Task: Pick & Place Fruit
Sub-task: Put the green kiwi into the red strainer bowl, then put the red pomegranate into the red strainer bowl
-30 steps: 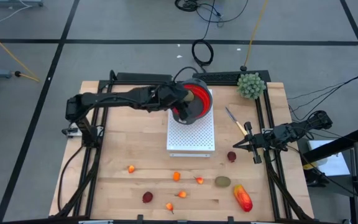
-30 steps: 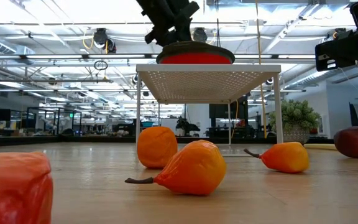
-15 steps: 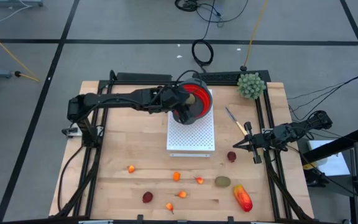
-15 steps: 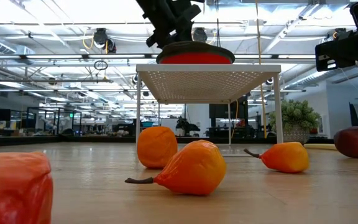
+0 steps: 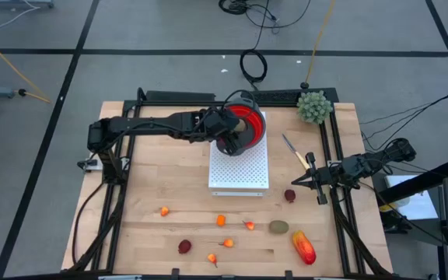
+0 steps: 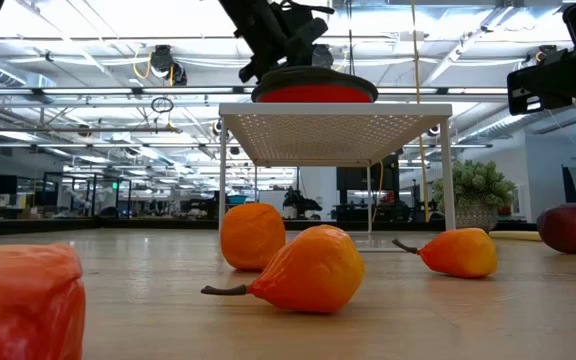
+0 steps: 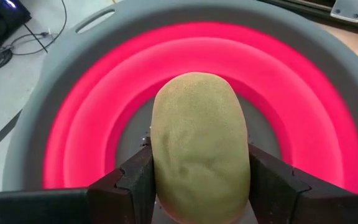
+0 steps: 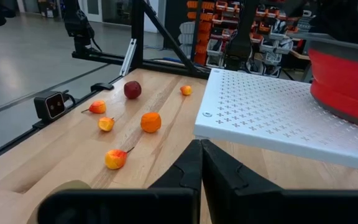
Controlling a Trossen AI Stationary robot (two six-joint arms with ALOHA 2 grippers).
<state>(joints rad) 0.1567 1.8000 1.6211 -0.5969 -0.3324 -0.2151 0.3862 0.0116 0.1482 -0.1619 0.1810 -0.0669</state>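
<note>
My left gripper reaches over the red bowl with a grey rim, which stands on the white perforated stand, and is shut on a brown-green oval fruit. In the low view this gripper shows above the bowl. Other fruit lies on the near half of the table: an orange ball, small orange-red pieces, two dark-red balls, another brown-green oval and a red-orange oblong. My right gripper waits shut near the right edge. My left gripper pinches the brown-green oval between its two fingers, one on each long side near its lower end. The fingers lie along the fruit, which points away from the wrist over the bowl's inside. Whether it touches the bowl's bottom I cannot tell.
A green spiky ball plant stands at the far right corner, and a yellow-handled knife lies between the stand and my right arm. Black rails run along both sides. Bare wood lies left of the stand.
My left gripper has edged a little toward the table's right, farther over the bowl, still shut on the oval fruit. The fruit on the table has kept its place.
</note>
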